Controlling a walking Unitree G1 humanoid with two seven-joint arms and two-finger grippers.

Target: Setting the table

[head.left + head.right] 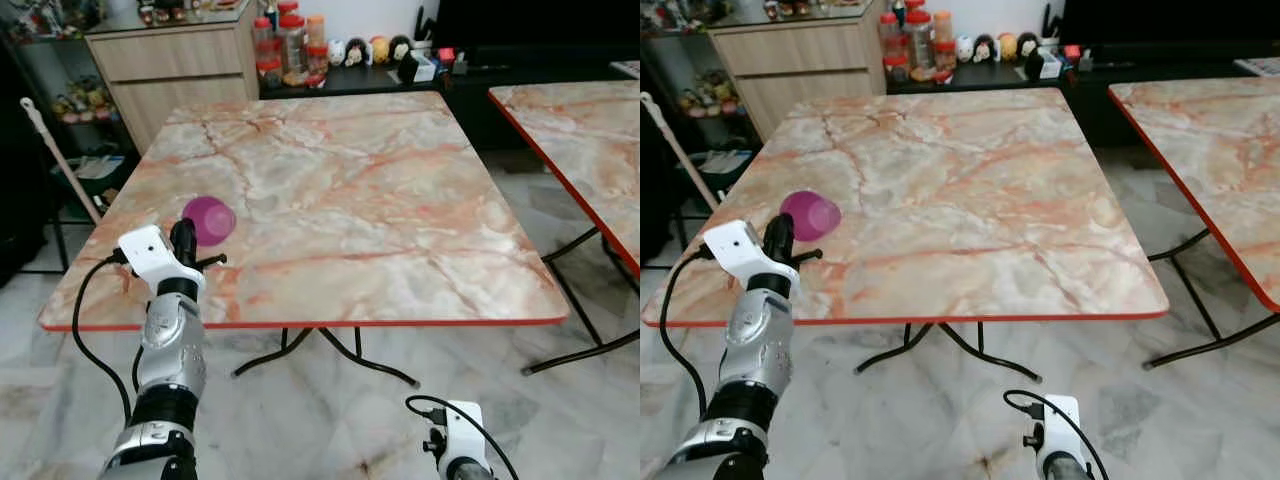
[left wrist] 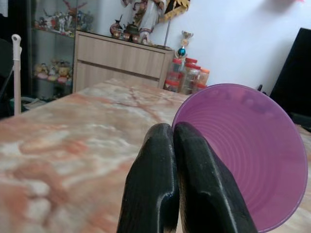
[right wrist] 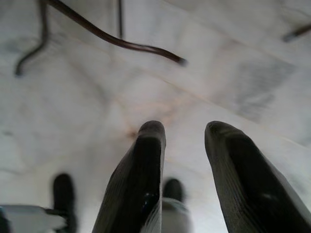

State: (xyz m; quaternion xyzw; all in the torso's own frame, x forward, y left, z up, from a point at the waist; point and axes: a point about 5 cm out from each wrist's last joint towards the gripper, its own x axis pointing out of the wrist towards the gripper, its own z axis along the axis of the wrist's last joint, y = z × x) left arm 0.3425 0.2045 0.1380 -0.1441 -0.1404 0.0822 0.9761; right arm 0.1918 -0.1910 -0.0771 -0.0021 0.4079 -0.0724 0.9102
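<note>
Purple cup [image 2: 248, 150], rim pinched between the left gripper's [image 2: 173, 133] pressed-together jaws, above the marble table [image 1: 400, 200]; right jaws spread.

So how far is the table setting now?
Done: nothing is set on the marble table yet. In hand: the left gripper is shut on the rim of a purple cup, held over the table's near left corner. Left: putting the cup down and bringing the rest. The right gripper hangs open over the floor.
</note>
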